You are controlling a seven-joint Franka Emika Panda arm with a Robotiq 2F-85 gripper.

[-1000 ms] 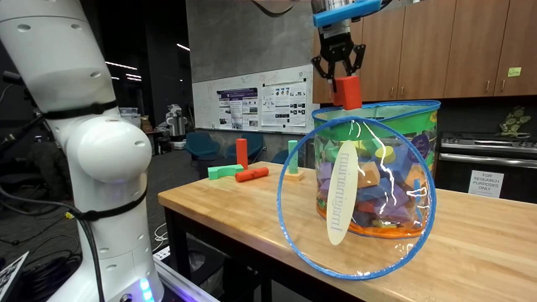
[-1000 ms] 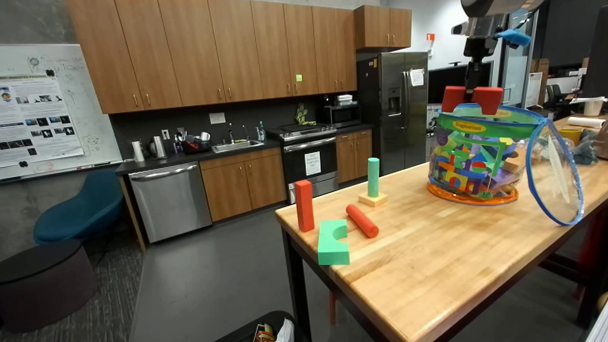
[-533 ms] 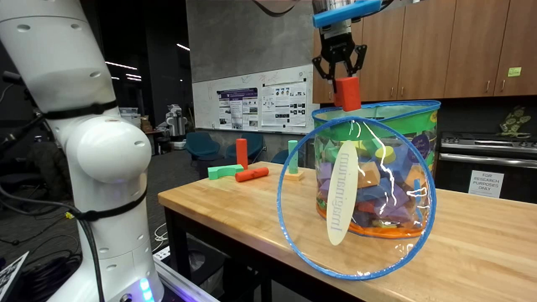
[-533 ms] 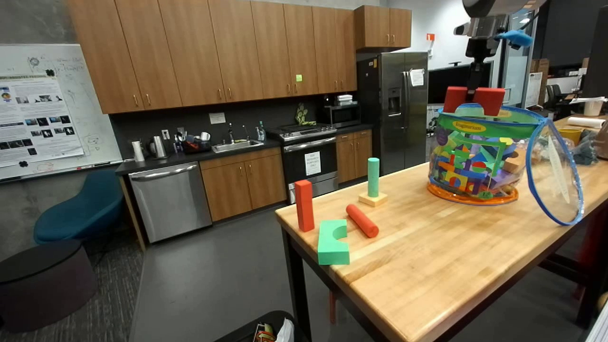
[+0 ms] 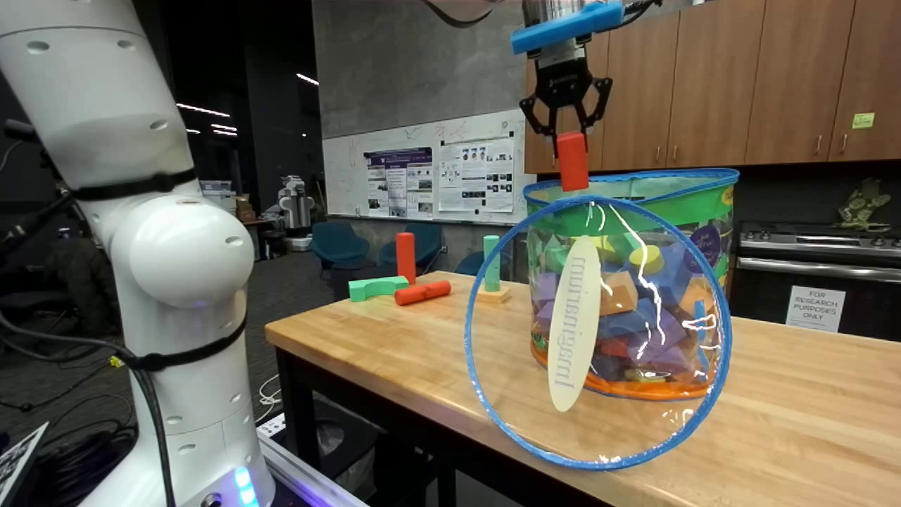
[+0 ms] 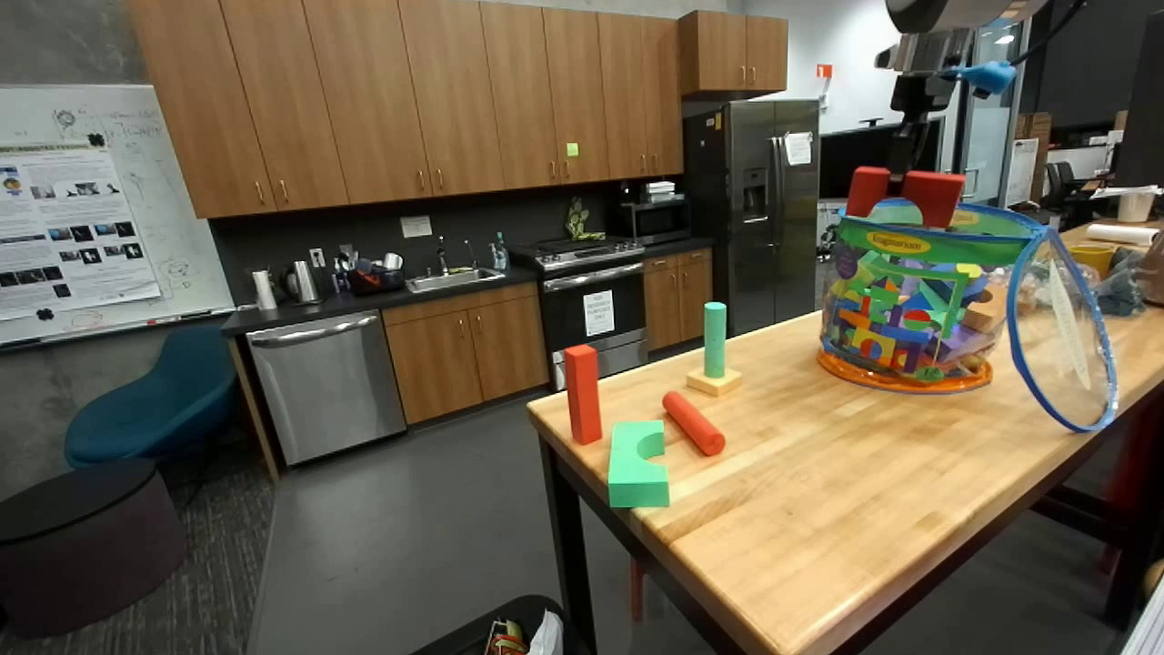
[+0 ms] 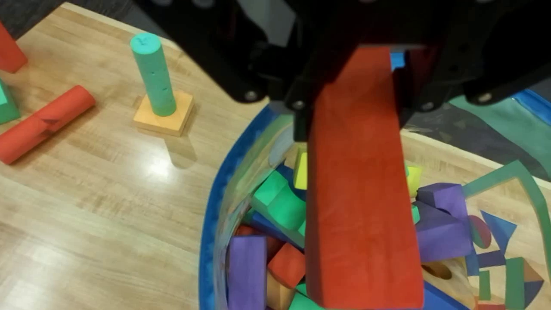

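Observation:
My gripper (image 5: 571, 135) is shut on a red block (image 5: 573, 163), high above the table in both exterior views. The block (image 6: 935, 196) sticks out on both sides of the fingers, and its underside appears to be curved inward. In the wrist view the long red face (image 7: 366, 206) fills the middle and hides part of what lies below. Beneath it is the open mouth of a clear round bag (image 7: 210, 232) with a blue rim, holding several coloured blocks. A purple block (image 7: 246, 271) and a green block (image 7: 280, 200) show inside. The held block stays above the rim.
The bag's clear round lid (image 5: 574, 324) hangs open at its side. On the wooden table (image 6: 782, 546) stand a red block (image 6: 583, 396) and a green cylinder (image 6: 715, 341) on a yellow square (image 6: 714, 382). A red cylinder (image 6: 694, 424) and a green arch (image 6: 637, 478) lie near the corner.
The gripper has turned a little about its upright axis, with the red block turning along in its grip. It has shifted only slightly. The bag and table blocks have stayed put.

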